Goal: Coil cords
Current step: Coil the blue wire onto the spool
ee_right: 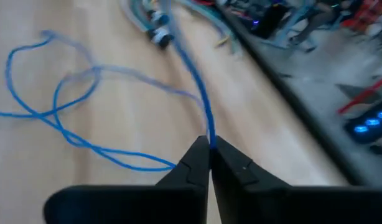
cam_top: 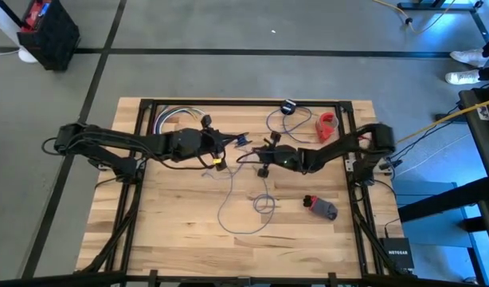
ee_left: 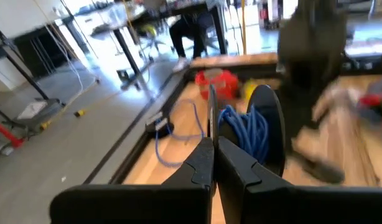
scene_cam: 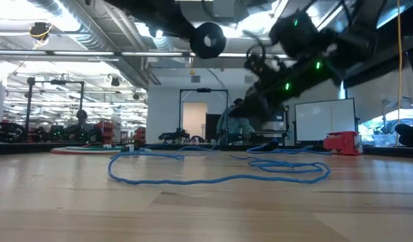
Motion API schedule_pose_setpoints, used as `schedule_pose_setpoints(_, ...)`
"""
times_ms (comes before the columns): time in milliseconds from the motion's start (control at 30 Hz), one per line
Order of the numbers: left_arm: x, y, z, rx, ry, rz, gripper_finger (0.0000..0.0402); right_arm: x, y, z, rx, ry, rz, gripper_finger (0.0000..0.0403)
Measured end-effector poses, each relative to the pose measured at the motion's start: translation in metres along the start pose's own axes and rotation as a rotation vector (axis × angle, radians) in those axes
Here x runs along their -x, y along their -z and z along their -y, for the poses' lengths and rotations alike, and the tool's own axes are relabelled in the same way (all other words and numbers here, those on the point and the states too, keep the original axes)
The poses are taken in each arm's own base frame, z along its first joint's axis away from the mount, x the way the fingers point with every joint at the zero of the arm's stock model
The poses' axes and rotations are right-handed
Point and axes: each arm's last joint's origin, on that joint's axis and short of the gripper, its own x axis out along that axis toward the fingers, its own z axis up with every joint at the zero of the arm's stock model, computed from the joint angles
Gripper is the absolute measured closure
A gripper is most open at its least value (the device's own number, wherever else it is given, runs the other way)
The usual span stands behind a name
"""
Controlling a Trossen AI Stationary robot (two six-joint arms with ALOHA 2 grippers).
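A thin blue cord (cam_top: 228, 214) lies in loose loops (scene_cam: 220, 178) on the wooden table. Part of it is wound on a black spool (ee_left: 247, 134) with round flanges. The spool shows in the low view as a black disc with a pale centre (scene_cam: 208, 39), high above the table. My left gripper (ee_left: 214, 140) reaches in from the left to the table's middle (cam_top: 241, 142) and is shut on the spool. Just right of it, my right gripper (cam_top: 262, 153) is shut on the cord (ee_right: 209, 146). My left gripper pinches the rim of the spool's near flange (ee_left: 211, 109) between its two fingers, which come at it about level, edge-on to the disc. The spool is lifted clear of the table, with its wound cord beside the fingers. My right gripper pinches one strand of the blue cord (ee_right: 208, 129) between its fingertips, slanting down toward the table. From the fingers the strand runs straight on away from the gripper. The rest (ee_right: 73, 140) trails off in slack loops on the wood.
A red object (cam_top: 328, 125) and a small black device (cam_top: 288, 106) sit at the far right. A red-and-grey thing (cam_top: 320, 207) lies near the right. Coloured cables (cam_top: 173, 118) lie at the far left. A dark frame (cam_top: 244, 102) rims the table.
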Motion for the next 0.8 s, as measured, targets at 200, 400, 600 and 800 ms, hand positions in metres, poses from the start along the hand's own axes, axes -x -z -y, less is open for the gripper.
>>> schedule_pose_setpoints(200, 0.007, 0.003, -0.001, -0.018, 0.016, -0.048, 0.0401, 0.034, -0.033, 0.029, 0.026, 0.094, 0.022, 0.0391)
schedule_pose_setpoints(400, 0.007, 0.004, 0.0, -0.028, 0.022, -0.065, 0.0401, 0.059, -0.046, 0.055, -0.005, 0.136, 0.024, 0.0396)
schedule_pose_setpoints(600, 0.007, 0.0, 0.001, -0.022, 0.083, -0.019, 0.0401, 0.056, -0.038, 0.074, -0.035, 0.157, -0.032, 0.0399)
schedule_pose_setpoints(800, 0.007, 0.004, 0.001, -0.017, 0.109, -0.046, 0.0401, 0.067, -0.047, 0.08, -0.062, 0.137, 0.041, 0.0398)
